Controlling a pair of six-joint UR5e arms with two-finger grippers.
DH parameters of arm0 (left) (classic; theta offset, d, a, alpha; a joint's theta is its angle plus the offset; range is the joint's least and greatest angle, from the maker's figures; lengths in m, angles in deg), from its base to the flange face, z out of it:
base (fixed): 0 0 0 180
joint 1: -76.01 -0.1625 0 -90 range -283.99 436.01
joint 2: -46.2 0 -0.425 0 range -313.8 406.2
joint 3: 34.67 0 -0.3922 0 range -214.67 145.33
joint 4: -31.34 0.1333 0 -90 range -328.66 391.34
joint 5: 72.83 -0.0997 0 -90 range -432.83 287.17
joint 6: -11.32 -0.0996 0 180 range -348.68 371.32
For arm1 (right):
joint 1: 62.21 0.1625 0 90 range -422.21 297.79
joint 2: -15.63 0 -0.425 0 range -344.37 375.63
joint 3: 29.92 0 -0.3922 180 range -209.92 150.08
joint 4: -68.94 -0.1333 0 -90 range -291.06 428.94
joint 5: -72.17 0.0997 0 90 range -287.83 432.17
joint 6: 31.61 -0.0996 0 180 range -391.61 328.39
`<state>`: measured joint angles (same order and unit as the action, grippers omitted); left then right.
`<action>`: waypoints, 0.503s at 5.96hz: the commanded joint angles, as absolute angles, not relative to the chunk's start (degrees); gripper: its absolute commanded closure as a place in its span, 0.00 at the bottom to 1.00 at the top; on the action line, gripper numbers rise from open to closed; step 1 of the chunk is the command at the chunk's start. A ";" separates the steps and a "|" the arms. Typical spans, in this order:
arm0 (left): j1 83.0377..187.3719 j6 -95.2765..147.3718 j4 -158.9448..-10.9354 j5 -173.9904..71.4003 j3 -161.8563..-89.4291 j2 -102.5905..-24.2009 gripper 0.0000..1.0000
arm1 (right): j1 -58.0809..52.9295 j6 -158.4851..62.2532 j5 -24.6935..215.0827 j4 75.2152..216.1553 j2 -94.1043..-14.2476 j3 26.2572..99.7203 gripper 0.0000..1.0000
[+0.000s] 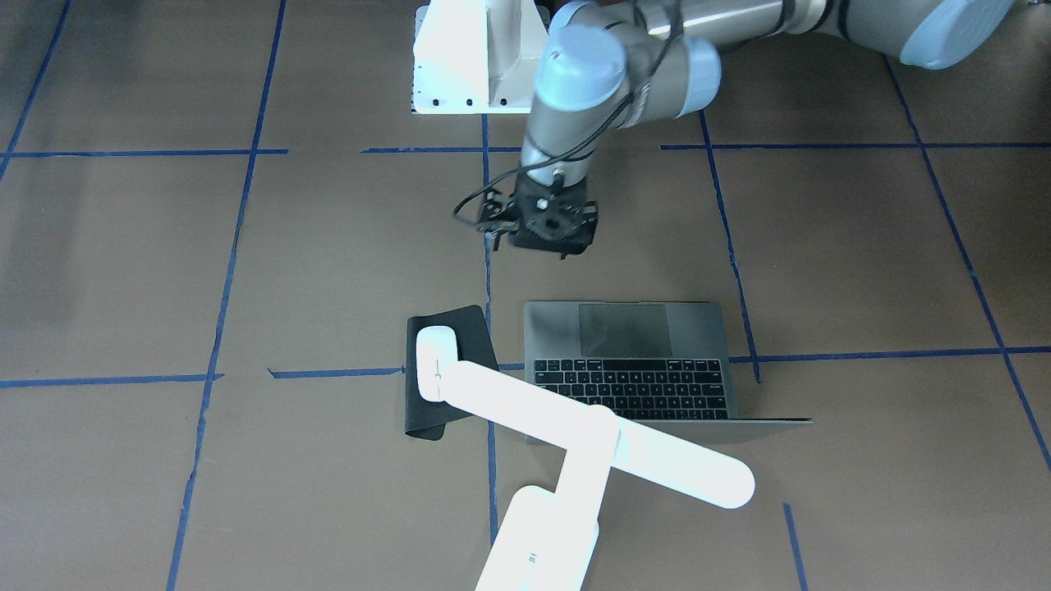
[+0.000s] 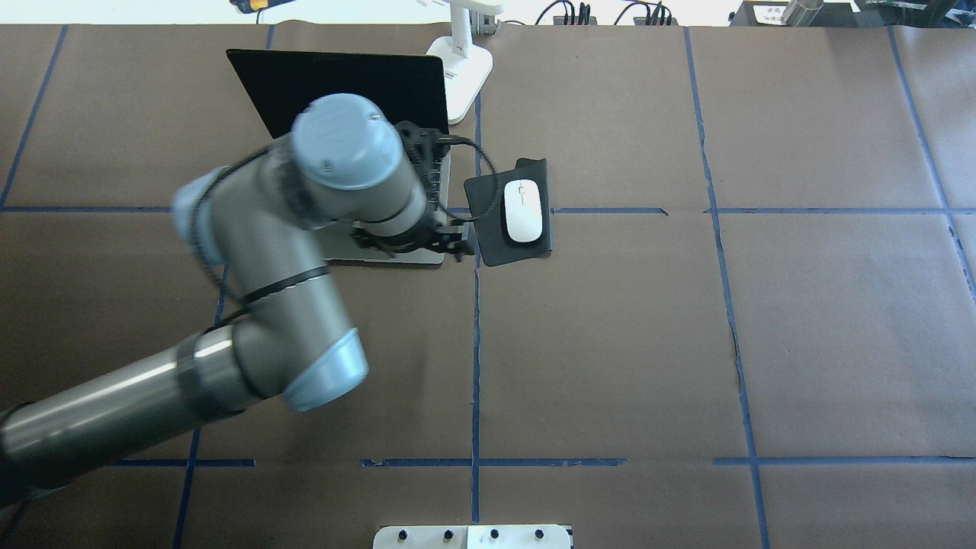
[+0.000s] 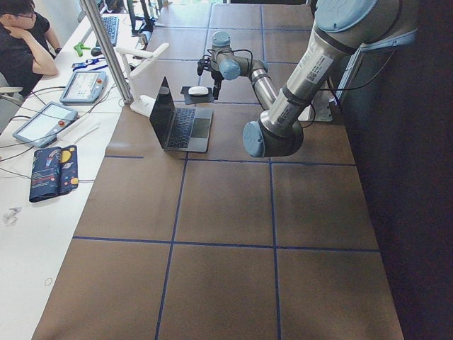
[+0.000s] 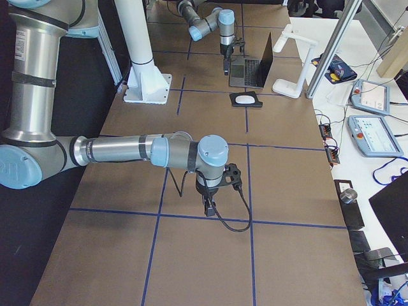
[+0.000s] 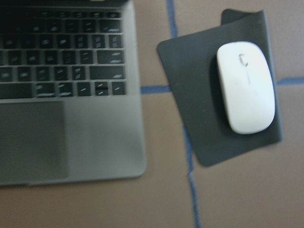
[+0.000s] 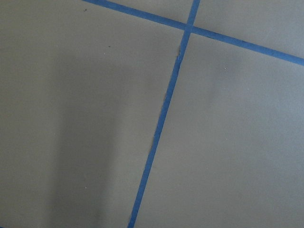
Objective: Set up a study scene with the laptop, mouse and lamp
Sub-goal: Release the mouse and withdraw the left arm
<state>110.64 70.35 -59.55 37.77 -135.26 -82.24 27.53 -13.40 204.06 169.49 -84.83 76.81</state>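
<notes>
The laptop (image 1: 628, 361) stands open, its dark screen (image 2: 335, 84) towards the robot. The white mouse (image 1: 435, 361) lies on a thin black mat (image 1: 468, 328) beside it and also shows in the left wrist view (image 5: 246, 87). The white lamp (image 1: 608, 447) stands behind the laptop on its base (image 1: 538, 542), its bar head also behind the screen. My left gripper (image 1: 552, 234) hovers at the laptop's front edge, near the mat corner (image 2: 488, 229); it is open. My right gripper (image 4: 208, 207) hangs low over bare table far from these things; I cannot tell its state.
The white bolted pedestal (image 1: 476, 57) stands at the robot's side of the table. Blue tape lines (image 6: 161, 118) cross the brown table cover. A side table with teach pendants (image 4: 370, 95) and a seated person (image 3: 21, 35) lie beyond the far edge.
</notes>
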 commanded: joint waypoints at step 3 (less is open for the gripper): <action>136.82 23.96 -51.19 53.68 -150.08 -52.57 0.00 | 27.53 -13.42 204.44 169.40 -84.65 75.46 0.00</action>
